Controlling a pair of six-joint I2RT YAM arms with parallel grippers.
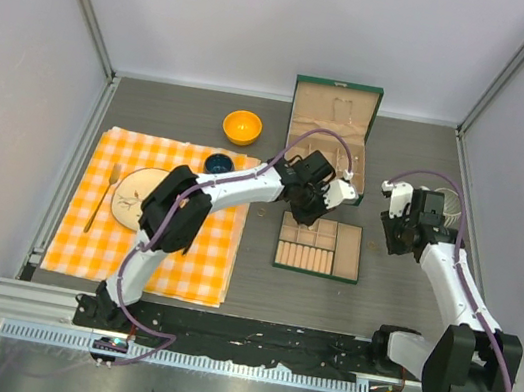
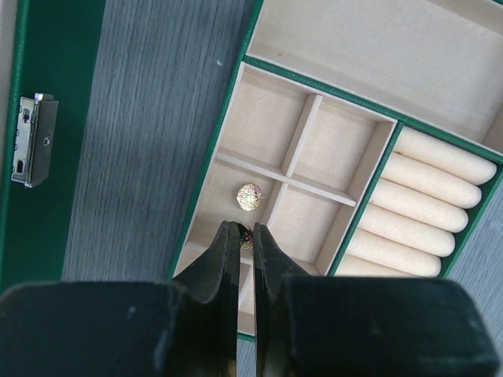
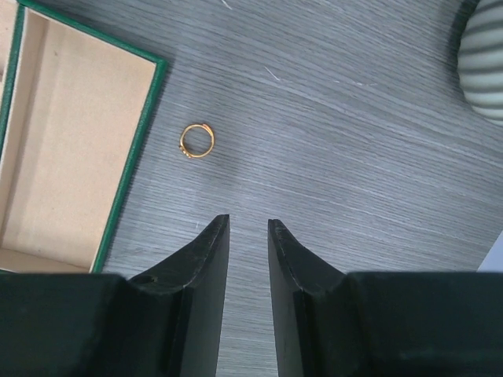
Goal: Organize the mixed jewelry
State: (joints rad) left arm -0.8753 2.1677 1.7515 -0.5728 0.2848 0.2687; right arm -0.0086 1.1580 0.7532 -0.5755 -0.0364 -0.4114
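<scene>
My left gripper (image 2: 245, 228) hangs over the green compartment tray (image 2: 233, 94), shut on a tiny gold piece (image 2: 250, 236) pinched at its tips. A round gold stud (image 2: 250, 196) lies just beyond it in one small square compartment. From above, the left gripper (image 1: 309, 210) is over the tray's (image 1: 356, 255) far edge. My right gripper (image 3: 247, 223) is open and holds nothing, low over the bare table. A gold ring (image 3: 196, 141) lies on the wood ahead and left of it, beside a green box wall (image 3: 134, 149). The right gripper (image 1: 398, 238) is to the right of the tray.
An open green jewelry box (image 1: 335, 112) stands behind the tray. A white ribbed object (image 1: 450, 205) sits at the far right. On the left, an orange checked cloth (image 1: 179, 263) carries a plate (image 1: 135, 196), fork (image 1: 102, 196) and dark bowl (image 1: 219, 163). An orange bowl (image 1: 242, 127) sits behind it.
</scene>
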